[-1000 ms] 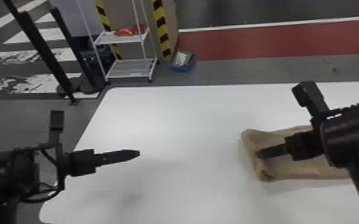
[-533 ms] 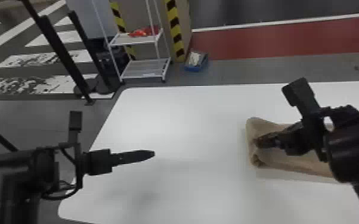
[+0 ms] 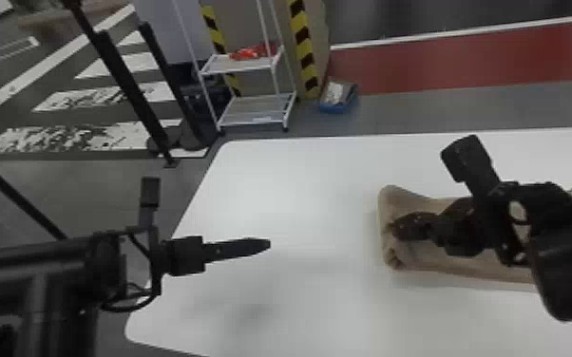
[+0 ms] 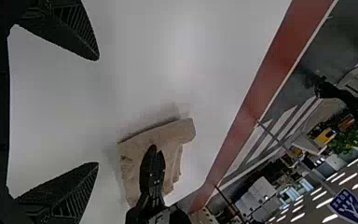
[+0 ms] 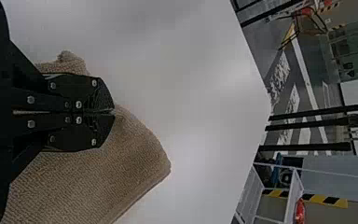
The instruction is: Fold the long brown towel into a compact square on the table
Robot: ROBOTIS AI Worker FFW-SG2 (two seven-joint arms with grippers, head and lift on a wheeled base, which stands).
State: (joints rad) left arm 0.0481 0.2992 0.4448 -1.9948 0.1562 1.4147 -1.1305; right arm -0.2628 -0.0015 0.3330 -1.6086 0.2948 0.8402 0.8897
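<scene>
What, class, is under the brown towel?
The brown towel lies on the white table, whose surface shows beside it. The patch directly beneath is covered and cannot be seen.

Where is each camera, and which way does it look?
Head view: on the head, looking forward and down over table, towel, left gripper and right gripper.
Left wrist view: on that wrist, looking past open fingers to the towel and right gripper.
Right wrist view: on that wrist, past its shut fingers onto towel.
All share the towel.
</scene>
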